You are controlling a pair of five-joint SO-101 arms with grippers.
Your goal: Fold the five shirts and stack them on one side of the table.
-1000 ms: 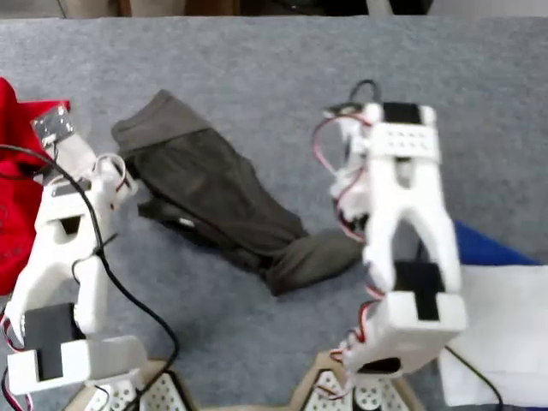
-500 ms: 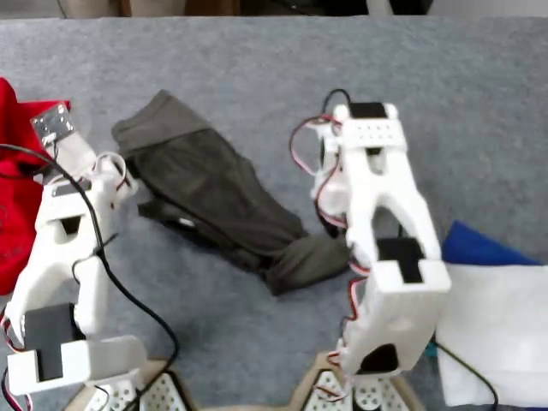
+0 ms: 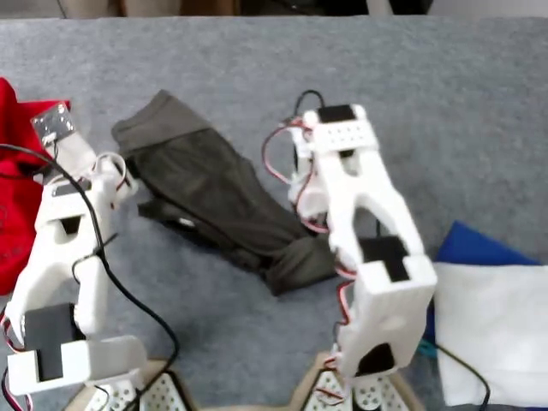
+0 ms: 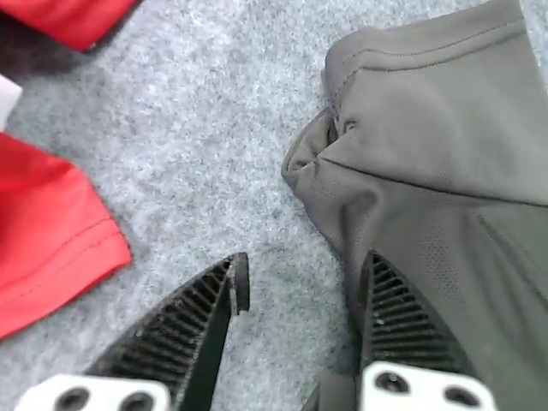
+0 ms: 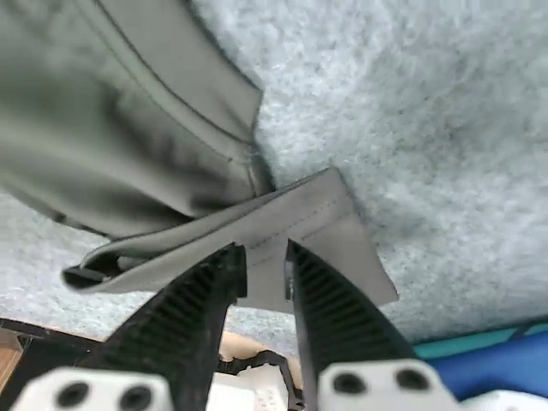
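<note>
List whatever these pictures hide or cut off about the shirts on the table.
- Red shirt: in the high view, the left edge cuts it off and the left arm covers part of it.
- Blue shirt: in the high view, it lies mostly under the white shirt, so its fold cannot be judged.
- White shirt: the high view's right edge cuts it off.
- Dark grey shirt: in the high view, the right arm covers one end.
</note>
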